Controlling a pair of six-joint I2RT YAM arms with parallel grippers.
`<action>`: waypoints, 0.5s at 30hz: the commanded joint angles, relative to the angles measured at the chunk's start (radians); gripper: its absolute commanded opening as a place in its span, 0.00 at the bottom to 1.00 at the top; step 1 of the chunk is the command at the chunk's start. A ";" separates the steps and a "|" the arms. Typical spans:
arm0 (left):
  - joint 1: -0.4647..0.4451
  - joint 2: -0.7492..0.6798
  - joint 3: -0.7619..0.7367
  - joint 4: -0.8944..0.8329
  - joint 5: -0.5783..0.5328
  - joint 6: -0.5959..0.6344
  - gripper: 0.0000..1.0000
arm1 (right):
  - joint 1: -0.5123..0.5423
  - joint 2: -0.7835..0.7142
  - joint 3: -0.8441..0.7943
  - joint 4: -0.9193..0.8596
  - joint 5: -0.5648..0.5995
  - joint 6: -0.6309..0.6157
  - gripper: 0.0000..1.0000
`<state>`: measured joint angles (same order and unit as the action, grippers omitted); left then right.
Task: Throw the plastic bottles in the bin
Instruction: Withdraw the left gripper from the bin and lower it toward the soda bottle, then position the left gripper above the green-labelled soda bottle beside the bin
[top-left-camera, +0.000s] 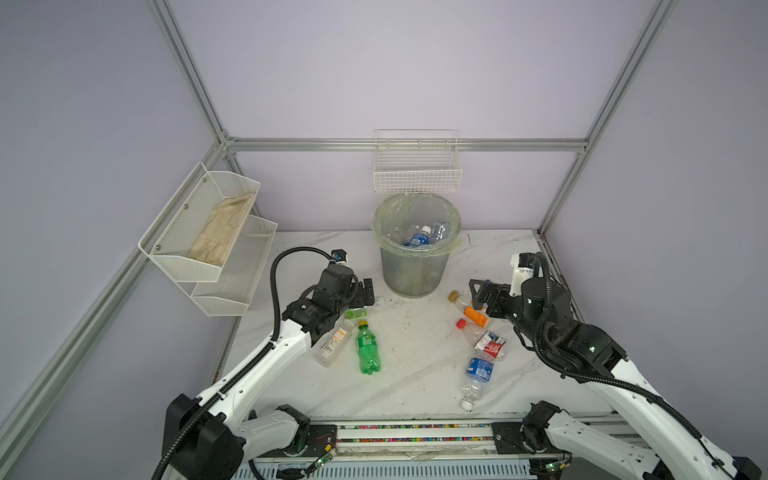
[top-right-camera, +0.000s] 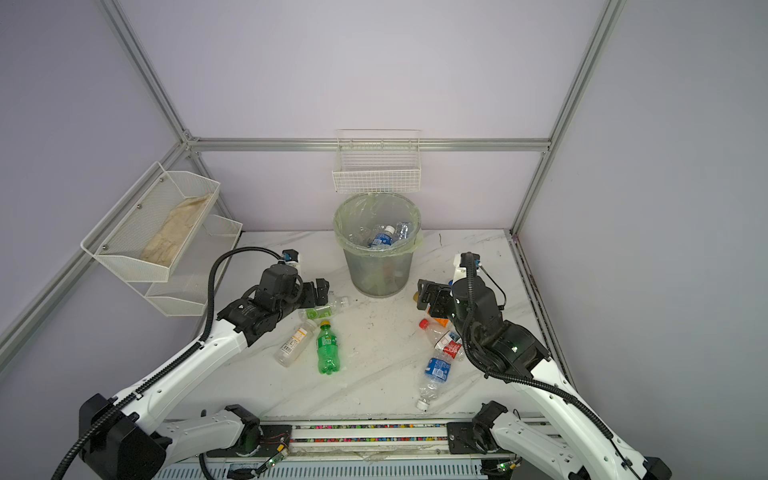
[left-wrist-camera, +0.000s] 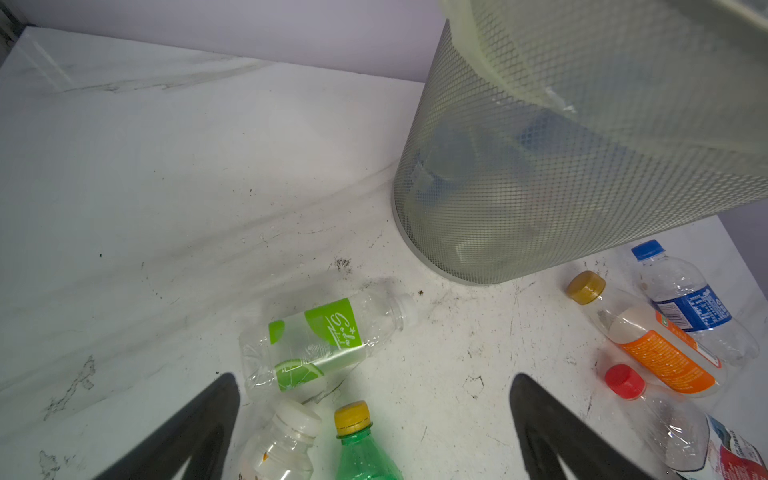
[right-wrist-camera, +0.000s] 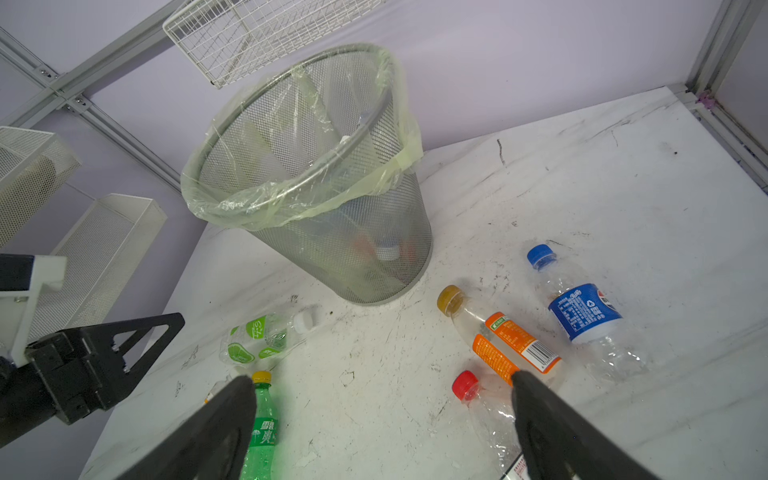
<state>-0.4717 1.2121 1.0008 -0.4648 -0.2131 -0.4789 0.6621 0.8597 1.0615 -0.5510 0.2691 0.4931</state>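
- The left gripper (left-wrist-camera: 374, 386) has its jaws spread fully apart. It holds nothing and touches nothing that can be seen.
- The lime-label bottle (left-wrist-camera: 320, 336) lies on its side just ahead of these jaws, not between them. The white-cap bottle (top-left-camera: 334, 343) and the green soda bottle (top-left-camera: 366, 347) lie beside it, toward the left edge of the table (top-left-camera: 415, 365).
- The right gripper (right-wrist-camera: 382, 380) also has its jaws fully apart and empty. It hangs above the table toward the right edge.
- In the right wrist view one jaw overlaps the base of the orange-label bottle (right-wrist-camera: 503, 336); contact cannot be confirmed.
- The red-cap bottle (right-wrist-camera: 478, 395) and the blue-cap bottle (right-wrist-camera: 582, 316) lie near the orange-label one. A further blue-label bottle (top-left-camera: 478, 374) lies near the front edge.
- The bin (top-left-camera: 415, 274) stands upright at the middle of the far edge, beyond both grippers. Several clear bottles lie inside it, one with a blue label (top-left-camera: 419, 239) on top.
- Status: the task is judged partly complete. Seven bottles are visible on the table and are not yet binned.
- Each gripper appears placed for a pick of its nearest bottle.
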 joint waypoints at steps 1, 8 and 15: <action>0.026 0.041 -0.025 0.024 0.062 0.013 1.00 | 0.002 0.003 -0.005 0.022 -0.001 -0.002 0.97; 0.079 0.154 -0.010 0.029 0.111 0.019 1.00 | 0.002 0.006 -0.004 0.022 -0.002 -0.005 0.97; 0.112 0.268 0.016 0.026 0.116 0.035 1.00 | 0.002 0.001 -0.015 0.023 -0.005 -0.004 0.97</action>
<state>-0.3779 1.4597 1.0012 -0.4595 -0.1173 -0.4675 0.6621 0.8658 1.0615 -0.5495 0.2676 0.4892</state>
